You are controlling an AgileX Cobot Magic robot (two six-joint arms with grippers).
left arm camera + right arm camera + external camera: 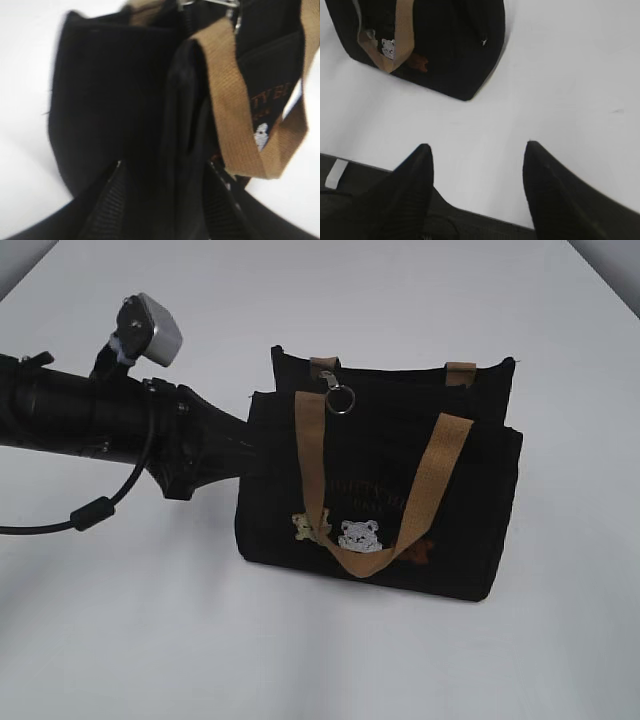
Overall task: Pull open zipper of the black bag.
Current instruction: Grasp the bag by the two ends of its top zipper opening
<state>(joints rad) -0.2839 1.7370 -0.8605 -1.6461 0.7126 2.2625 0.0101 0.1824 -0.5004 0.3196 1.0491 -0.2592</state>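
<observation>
The black bag (400,460) stands upright on the white table, tan handles (430,480) drooping over its bear-figured front. The zipper (338,395), a silver pull with a ring, sits near the left end of the top edge; it shows at the top of the left wrist view as the zipper (227,4). My left gripper (240,455) is at the bag's left end. In the left wrist view, the left gripper (164,167) stands open with the bag's side fold (115,90) between its fingers. My right gripper (477,146) hangs open and empty over bare table, off the bag's (450,45) right corner.
The left arm (90,415) with its cable and wrist camera (150,328) reaches in from the left. The table's dark front edge (350,175) lies just below the right gripper. White tabletop surrounds the bag on all sides.
</observation>
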